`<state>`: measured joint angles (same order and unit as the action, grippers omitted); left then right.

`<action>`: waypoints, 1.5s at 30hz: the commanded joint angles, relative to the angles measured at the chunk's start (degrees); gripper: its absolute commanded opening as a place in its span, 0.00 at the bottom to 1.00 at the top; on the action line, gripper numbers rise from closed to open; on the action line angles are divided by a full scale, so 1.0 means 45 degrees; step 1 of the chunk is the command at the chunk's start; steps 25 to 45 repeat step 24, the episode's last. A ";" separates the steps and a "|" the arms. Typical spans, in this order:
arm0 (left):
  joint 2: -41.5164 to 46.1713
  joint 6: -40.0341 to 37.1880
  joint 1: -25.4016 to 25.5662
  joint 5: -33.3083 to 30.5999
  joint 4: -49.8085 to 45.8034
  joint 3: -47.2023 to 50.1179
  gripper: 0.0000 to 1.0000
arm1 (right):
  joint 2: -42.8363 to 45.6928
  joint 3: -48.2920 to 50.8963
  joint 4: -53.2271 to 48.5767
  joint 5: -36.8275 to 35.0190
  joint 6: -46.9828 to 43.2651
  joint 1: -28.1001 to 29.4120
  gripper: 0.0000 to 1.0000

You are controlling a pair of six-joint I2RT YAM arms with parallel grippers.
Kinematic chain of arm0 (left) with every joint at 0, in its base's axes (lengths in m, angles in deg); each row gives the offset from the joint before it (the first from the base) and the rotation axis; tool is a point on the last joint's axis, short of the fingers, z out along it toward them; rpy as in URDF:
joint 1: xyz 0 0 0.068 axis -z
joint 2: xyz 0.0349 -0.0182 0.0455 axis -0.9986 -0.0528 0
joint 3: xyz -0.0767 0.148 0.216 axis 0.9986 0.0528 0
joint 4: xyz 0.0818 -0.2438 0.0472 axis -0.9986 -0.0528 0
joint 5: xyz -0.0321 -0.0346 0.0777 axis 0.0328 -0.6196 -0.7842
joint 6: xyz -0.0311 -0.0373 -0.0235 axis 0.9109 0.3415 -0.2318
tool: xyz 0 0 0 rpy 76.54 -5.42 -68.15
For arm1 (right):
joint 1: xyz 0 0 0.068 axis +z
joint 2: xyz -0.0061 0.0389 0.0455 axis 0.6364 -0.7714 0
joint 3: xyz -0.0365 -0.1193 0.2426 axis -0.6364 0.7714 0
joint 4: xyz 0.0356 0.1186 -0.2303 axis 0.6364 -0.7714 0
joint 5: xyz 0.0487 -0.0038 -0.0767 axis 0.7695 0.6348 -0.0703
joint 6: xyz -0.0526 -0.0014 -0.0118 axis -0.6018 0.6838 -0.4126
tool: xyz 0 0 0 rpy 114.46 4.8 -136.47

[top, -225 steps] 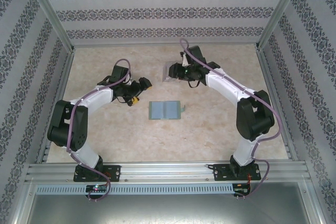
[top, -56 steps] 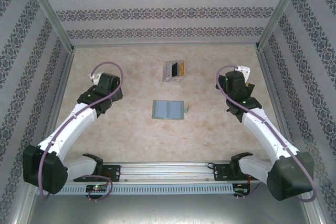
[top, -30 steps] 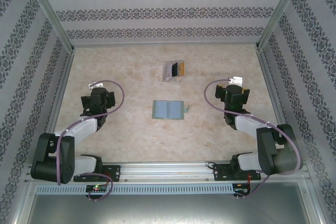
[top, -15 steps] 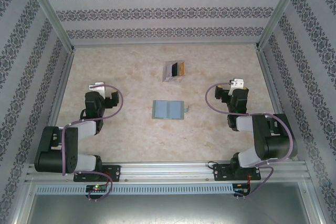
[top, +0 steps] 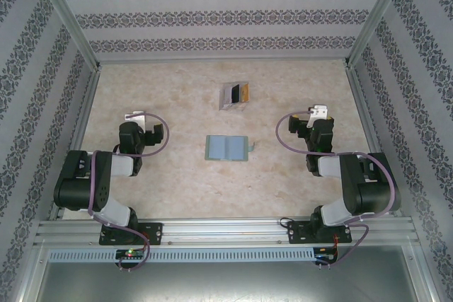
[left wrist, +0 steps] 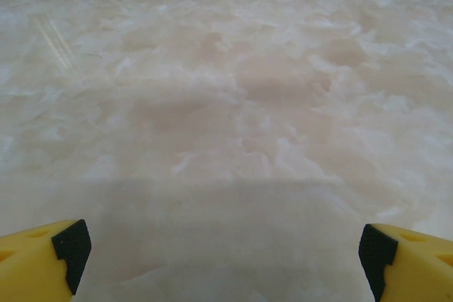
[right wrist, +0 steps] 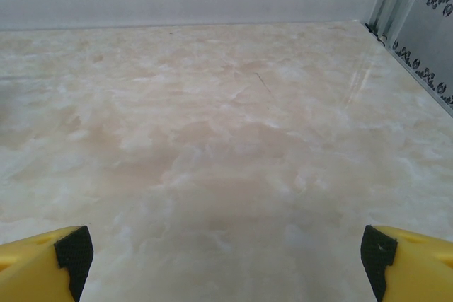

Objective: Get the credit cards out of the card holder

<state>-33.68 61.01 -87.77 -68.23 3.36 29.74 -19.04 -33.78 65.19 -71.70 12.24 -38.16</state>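
Card holder (top: 226, 148) lies open flat at centre of table (top: 177, 189); L gripper (left wrist: 223, 245) and R gripper (right wrist: 223, 249) both have jaws wide open, empty, parked near left and right table edges, well apart from it. Can't tell if credit cards sit in its pockets; clear tray (top: 235, 95) w/ black+orange contents is toward far edge; if any remain I'd pin holder w/ one gripper, slide card out flat w/ other. Bare table all round holder; side walls (top: 42, 104) close to each arm, so I'd swing inward.
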 commanded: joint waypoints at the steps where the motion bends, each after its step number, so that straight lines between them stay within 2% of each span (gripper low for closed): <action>1: -0.0174 -0.0107 0.0216 -0.0529 0.0670 -0.0309 0.99 | -0.0099 -0.0261 0.0014 0.0162 -0.0161 0.0085 0.98; 22: -0.0209 -0.0211 0.0255 -0.0354 0.0679 -0.0326 0.99 | -0.0077 -0.0196 0.0095 0.0173 -0.0176 0.0077 0.98; 24: -0.0207 -0.0204 0.0255 -0.0350 0.0690 -0.0323 0.99 | 0.0004 0.0122 0.0648 0.0871 -0.0470 0.0087 0.98; 45: -0.0207 -0.0204 0.0255 -0.0350 0.0690 -0.0323 0.99 | 0.0004 0.0122 0.0648 0.0871 -0.0470 0.0087 0.98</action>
